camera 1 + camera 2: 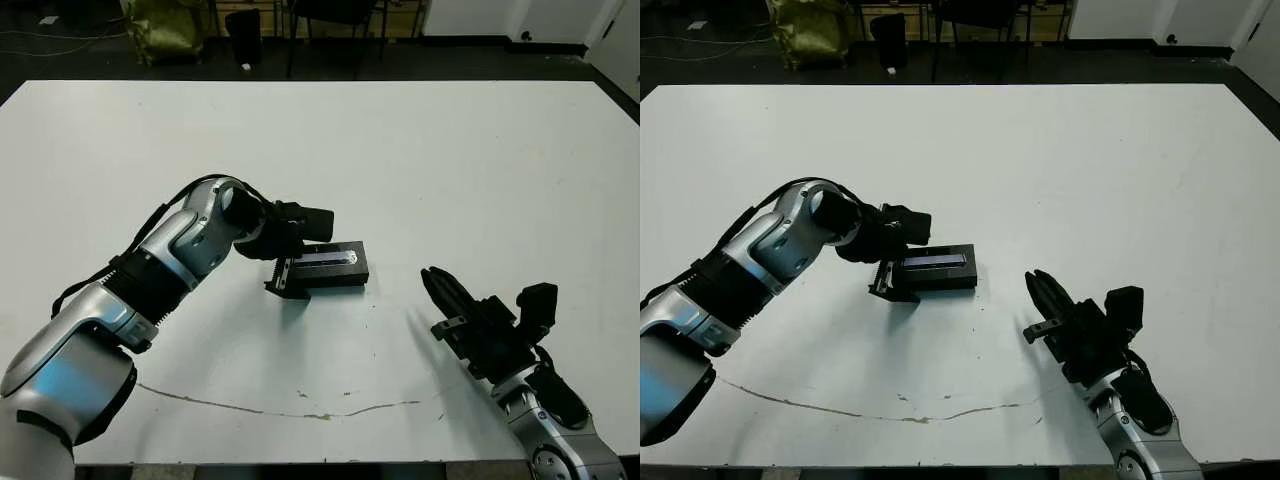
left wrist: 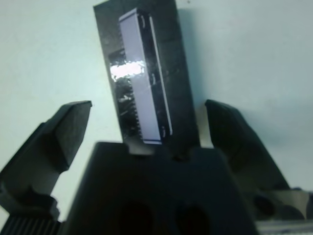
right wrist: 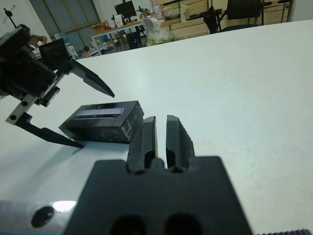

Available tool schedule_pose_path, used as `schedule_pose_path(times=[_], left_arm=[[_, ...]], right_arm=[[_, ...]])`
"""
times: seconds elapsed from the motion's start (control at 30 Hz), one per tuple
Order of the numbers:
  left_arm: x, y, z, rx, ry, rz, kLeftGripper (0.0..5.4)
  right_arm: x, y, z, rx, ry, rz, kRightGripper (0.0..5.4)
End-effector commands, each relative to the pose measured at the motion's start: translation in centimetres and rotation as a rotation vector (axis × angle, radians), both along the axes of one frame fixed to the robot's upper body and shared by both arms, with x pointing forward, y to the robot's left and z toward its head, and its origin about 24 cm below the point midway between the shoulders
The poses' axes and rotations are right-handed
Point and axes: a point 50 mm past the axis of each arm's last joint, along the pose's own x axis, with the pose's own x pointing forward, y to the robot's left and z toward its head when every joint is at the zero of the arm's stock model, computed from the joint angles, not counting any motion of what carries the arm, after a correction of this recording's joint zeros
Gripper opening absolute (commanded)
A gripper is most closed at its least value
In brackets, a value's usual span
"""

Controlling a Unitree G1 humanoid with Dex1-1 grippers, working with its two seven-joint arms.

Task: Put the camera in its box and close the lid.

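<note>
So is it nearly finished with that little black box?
Close to it, I'd say. The lid with its pale stripe already sits on the box, and no camera is in sight, so it's presumably inside. The left gripper is open around one end, gripping nothing. The right gripper waits shut and apart. Only backing away seems left.

I cannot read any text, label, brand, number or sign in these views. The lid [image 1: 330, 258] in the middle of the frame carries only a plain pale stripe without letters. In my left wrist view the stripe shows a bright glare and some small marks at its edges, but they are too blurred to read.
</note>
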Motion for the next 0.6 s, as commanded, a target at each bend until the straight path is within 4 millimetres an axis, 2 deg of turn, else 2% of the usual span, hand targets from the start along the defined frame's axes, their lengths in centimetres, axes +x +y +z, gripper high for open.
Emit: schedule_pose_path(times=[0.03, 0.2, 0.4, 0.6], left_arm=[[-0.8, 2.0, -2.9, 0.018, 0.097, 0.082, 5.38], [-0.9, 2.4, -1.9, -0.048, 0.071, 0.11, 5.38], [-2.0, 2.7, -0.9, -0.182, 0.014, 0.113, 5.38], [-3.4, 3.0, 1.9, -0.334, 0.098, 0.096, 5.38]], right_arm=[[-0.2, -0.2, -0.3, -0.018, 0.022, 0.002, 0.0], [-0.1, -0.3, -0.5, -0.004, 0.024, 0.006, 0.0], [0.0, -0.2, -0.5, -0.007, 0.018, 0.008, 0.0], [0.2, -0.3, -0.5, 0.001, 0.02, 0.009, 0.0]])
